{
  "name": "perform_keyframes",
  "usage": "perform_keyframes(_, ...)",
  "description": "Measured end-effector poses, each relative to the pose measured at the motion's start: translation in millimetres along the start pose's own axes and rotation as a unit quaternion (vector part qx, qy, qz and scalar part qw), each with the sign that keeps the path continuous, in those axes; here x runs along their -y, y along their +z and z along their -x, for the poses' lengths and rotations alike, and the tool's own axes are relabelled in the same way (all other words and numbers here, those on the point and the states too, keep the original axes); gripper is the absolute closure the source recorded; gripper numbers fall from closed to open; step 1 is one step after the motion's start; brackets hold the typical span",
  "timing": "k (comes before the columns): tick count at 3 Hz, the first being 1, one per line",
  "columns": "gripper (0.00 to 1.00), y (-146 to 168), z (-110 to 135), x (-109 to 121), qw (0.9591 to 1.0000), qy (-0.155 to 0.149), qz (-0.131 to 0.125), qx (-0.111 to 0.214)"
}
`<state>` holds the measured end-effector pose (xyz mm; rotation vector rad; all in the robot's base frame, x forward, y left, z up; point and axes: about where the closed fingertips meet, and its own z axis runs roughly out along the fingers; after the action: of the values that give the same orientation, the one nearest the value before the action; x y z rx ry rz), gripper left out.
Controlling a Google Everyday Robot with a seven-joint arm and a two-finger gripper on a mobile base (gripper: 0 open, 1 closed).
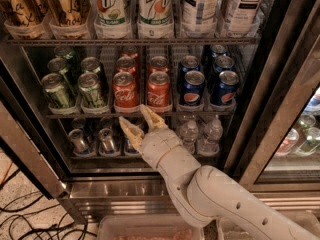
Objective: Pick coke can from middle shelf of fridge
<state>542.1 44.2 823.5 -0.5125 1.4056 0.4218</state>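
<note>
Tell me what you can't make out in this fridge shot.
Camera view:
- Rear coke cans: labels hidden by the front pair.
- Top-rack bottles: caps cut off by the upper edge.
- Lower rack behind the gripper, which sits jaws spread just under the middle shelf: contents there are hidden by it.
</note>
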Motion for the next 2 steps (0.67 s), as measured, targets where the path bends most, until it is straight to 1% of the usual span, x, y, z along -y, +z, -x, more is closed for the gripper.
perform_keyframes(1, 0.21, 0.0, 0.0, 0.0, 1.0, 0.0, 0.0, 0.0)
perform_keyframes(2, 0.21, 5.5, -0.2, 0.3, 1.0, -0.004, 0.004, 0.001)
